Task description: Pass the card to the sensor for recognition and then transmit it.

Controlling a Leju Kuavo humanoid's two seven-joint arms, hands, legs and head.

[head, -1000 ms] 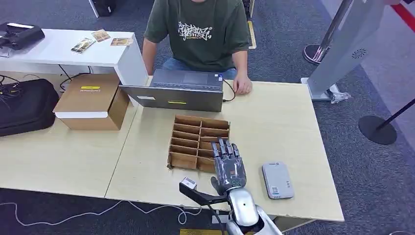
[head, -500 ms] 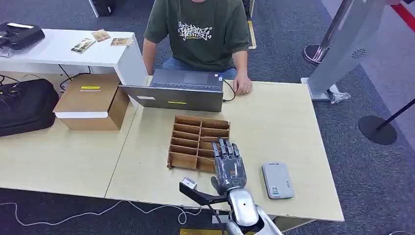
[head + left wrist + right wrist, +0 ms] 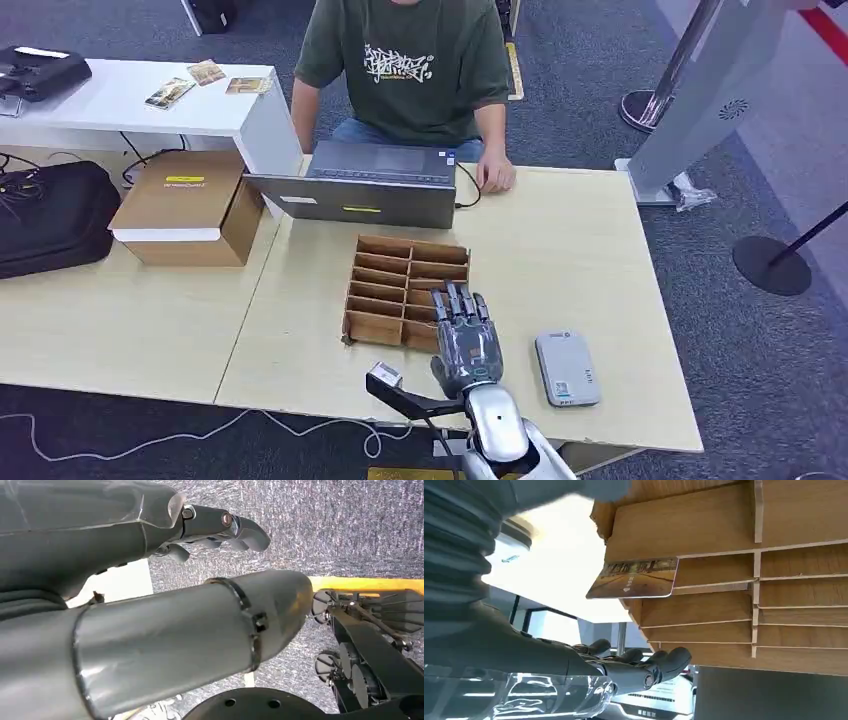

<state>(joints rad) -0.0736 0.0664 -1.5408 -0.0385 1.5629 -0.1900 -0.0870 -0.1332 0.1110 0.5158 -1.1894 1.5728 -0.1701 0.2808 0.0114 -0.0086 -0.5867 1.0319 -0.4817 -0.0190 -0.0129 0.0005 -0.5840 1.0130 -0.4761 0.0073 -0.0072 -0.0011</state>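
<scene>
The right hand [image 3: 466, 340] lies palm down over the near right corner of the wooden slotted rack [image 3: 400, 285], its fingers [image 3: 458, 303] stretched flat and slightly apart, holding nothing. In the right wrist view 1 card [image 3: 634, 578] with a brownish printed face stands in a slot of the rack, part of it sticking out past the rack's edge; the fingers are apart from it. The rack sits near the middle of the light wooden tabletop [image 3: 570, 250] and shows 2 columns of slots. Just right of the right hand lies 1 grey sensor [image 3: 567, 368], flat on the tabletop near its near edge, not touched by the hand.

The left hand [image 3: 220, 530] appears in the left wrist view above grey carpet, its fingers open with nothing in them.

On the far side of the tabletop stands 1 open laptop [image 3: 365, 185], and behind it sits 1 person [image 3: 405, 65] in a green T-shirt, with 1 hand [image 3: 495, 177] resting on the tabletop beside the laptop's right end. To the left, 1 cardboard box [image 3: 185, 205] sits on a second tabletop, with 1 black bag [image 3: 50, 215] left of it. Farther left and beyond, a white table [image 3: 130, 100] carries 3 small cards or photos [image 3: 205, 72].
</scene>
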